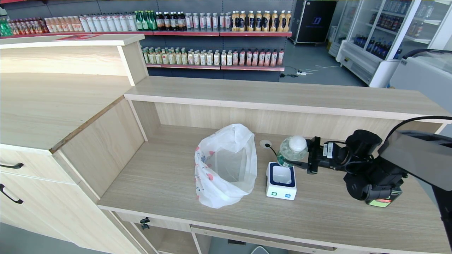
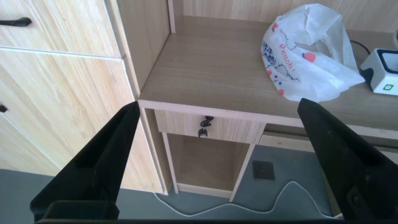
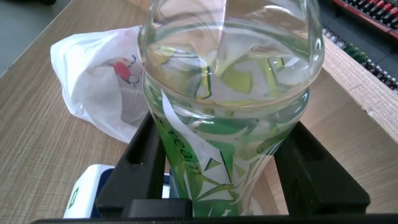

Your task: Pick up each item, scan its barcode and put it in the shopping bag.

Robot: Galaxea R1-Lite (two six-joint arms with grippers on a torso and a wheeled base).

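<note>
My right gripper (image 1: 303, 155) is shut on a clear water bottle (image 1: 292, 151) with a white cap and a green label, held just above and behind the white barcode scanner (image 1: 281, 180). From the right wrist view the bottle (image 3: 230, 118) sits between the black fingers (image 3: 140, 158), with the scanner (image 3: 87, 190) below it. The white plastic shopping bag (image 1: 226, 165) stands open on the counter left of the scanner; its side appears in the left wrist view as the bag (image 2: 311, 53). My left gripper (image 2: 217, 162) is held open in front of the counter, holding nothing.
A raised wooden ledge (image 1: 282, 95) runs behind the counter (image 1: 159, 176), with a taller cabinet (image 1: 53, 106) on the left. A cable grommet (image 1: 265, 143) lies behind the scanner. A locked drawer with keys (image 2: 204, 124) is under the counter edge.
</note>
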